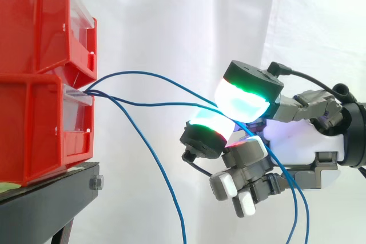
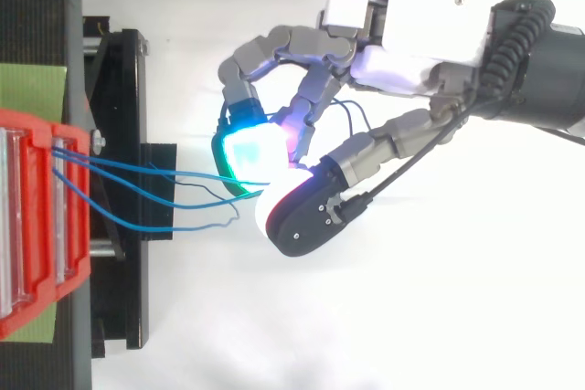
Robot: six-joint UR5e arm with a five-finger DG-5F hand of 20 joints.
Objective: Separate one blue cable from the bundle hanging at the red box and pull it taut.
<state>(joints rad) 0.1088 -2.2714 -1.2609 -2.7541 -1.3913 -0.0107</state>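
As hand point(image 2: 420, 43) pinches thin cable point(image 1: 171, 104), glossy bins point(image 1: 34, 118)

It looks like a robotics lab test cell to me. A white curtain point(image 1: 171, 15) closes off the whole background. At the left edge, red bins point(image 1: 34, 112) sit stacked on a bolted black stand point(image 1: 51, 195), with blue cable point(image 1: 137, 73) trailing out. From the right comes a robot hand point(image 2: 411, 43) with glowing pads.
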